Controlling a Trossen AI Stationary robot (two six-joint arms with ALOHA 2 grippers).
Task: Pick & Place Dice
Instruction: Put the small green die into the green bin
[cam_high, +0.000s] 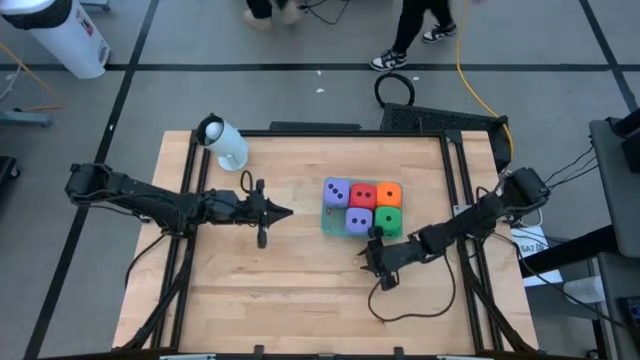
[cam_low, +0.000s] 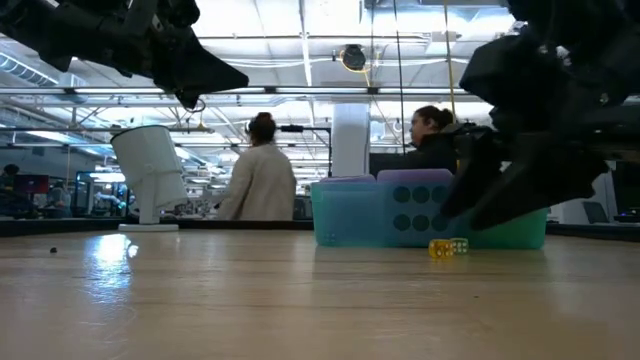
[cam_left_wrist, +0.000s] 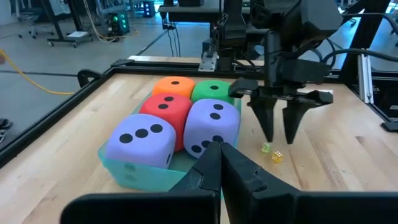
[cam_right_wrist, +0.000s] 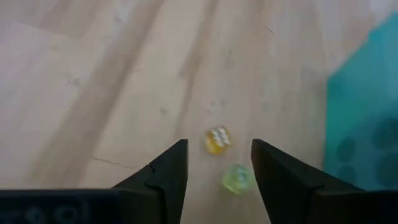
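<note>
The right gripper (cam_right_wrist: 214, 163), fingers spread, hovers over two tiny dice, one yellow (cam_right_wrist: 217, 140) and one pale green (cam_right_wrist: 236, 178), lying between its fingertips, with the teal tray (cam_right_wrist: 367, 118) of big foam dice (cam_left_wrist: 186, 118) just beside it; closing could catch both dice or flick one away.

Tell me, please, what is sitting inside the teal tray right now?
The teal tray holds five big dice: two purple, one red, one orange, one green. One corner of its floor is open, but the rest is covered, so anything else there cannot be seen.
</note>
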